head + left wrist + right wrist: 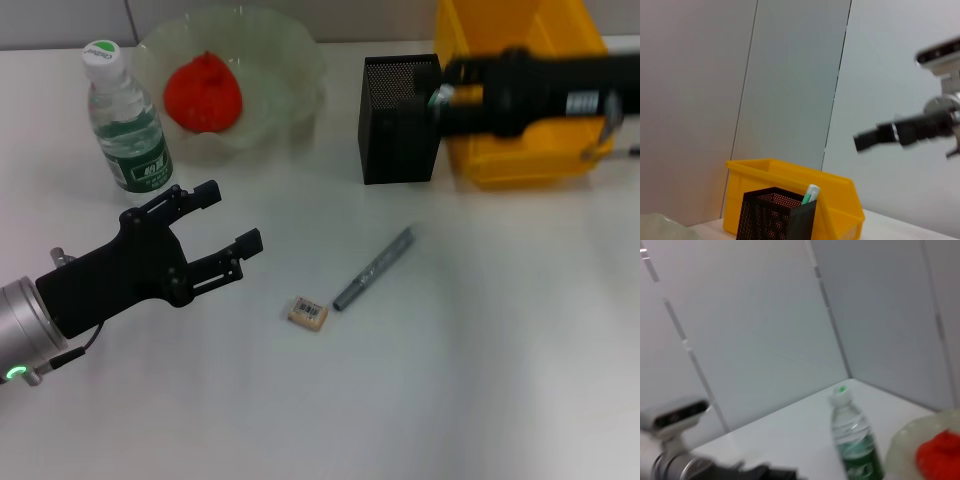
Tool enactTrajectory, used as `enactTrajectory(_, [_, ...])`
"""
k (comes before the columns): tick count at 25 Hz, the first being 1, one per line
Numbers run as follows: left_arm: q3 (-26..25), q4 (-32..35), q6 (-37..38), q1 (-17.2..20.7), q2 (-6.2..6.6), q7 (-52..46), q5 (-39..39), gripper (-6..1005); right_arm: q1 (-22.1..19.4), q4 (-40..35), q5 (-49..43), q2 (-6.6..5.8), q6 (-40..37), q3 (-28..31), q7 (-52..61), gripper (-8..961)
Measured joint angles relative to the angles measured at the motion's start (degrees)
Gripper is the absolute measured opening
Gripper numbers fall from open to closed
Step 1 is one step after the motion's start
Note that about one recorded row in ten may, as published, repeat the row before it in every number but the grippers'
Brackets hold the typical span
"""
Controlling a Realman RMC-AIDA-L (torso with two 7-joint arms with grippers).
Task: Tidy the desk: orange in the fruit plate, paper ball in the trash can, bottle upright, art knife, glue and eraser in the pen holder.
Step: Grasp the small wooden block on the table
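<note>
left gripper (228, 216) open, hovering near-left of eraser (307, 313) and art knife (373, 269). right gripper's state: part open, far right over pen holder (398, 118). advice: descend squarely over eraser, close gently.

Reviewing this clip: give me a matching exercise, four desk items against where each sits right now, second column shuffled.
Items:
1. orange
2. bottle
3. eraser
4. glue

Places:
A. lying on the bare desk beside the art knife
B. in the fruit plate
C. poking out of the pen holder
D. standing upright left of the plate

Pairs: 1-B, 2-D, 3-A, 4-C
</note>
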Motion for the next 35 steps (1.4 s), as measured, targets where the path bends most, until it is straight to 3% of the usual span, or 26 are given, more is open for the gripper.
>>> enactTrajectory(5, [1.2, 0.2, 0.3, -0.3, 0.48, -1.7, 0.1, 841, -2.3, 9.8, -0.1, 0.62, -1.4, -0.1, -15.1, 672])
enactTrajectory(10, [3.1, 2.0, 0.1, -0.2, 0.86, -4.2, 0.1, 840, -4.3, 14.4, -0.8, 1.50, -0.9, -0.5, -23.5, 672])
enactTrajectory(15, [4.0, 3.9, -0.1, 0.0, 0.89, -6.4, 0.2, 841, -7.0, 15.1, -2.7, 2.81, 1.8, -0.5, -27.1, 672])
enactTrajectory(18, [4.4, 6.7, 0.2, 0.0, 0.93, -9.6, 1.6, 841, -8.1, 15.1, -2.8, 2.94, 2.1, -0.3, -27.7, 672])
enactTrajectory(22, [4.9, 17.9, 2.3, -0.7, 0.38, -20.3, 8.2, 841, -9.9, 15.1, -2.7, 2.64, 1.7, 0.0, -27.8, 672])
enactTrajectory(23, [4.9, 17.9, 2.3, -0.7, 0.38, -20.3, 8.2, 841, -9.9, 15.1, -2.7, 2.64, 1.7, 0.0, -27.8, 672])
enactTrajectory(27, [9.8, 31.6, 3.1, -2.7, 0.10, -31.6, 14.8, 841, -10.6, 15.2, -3.0, 2.32, 1.6, 0.0, -27.2, 671])
enactTrajectory(31, [12.1, 37.5, 3.2, -4.4, 0.15, -35.2, 17.9, 841, -10.8, 15.2, -3.1, 1.78, 1.6, 0.0, -26.2, 671])
enactTrajectory(35, [16.3, 43.2, 3.7, -9.7, -0.01, -38.6, 26.0, 841, -11.5, 14.9, -3.1, 1.12, 1.6, 0.0, -25.5, 671])
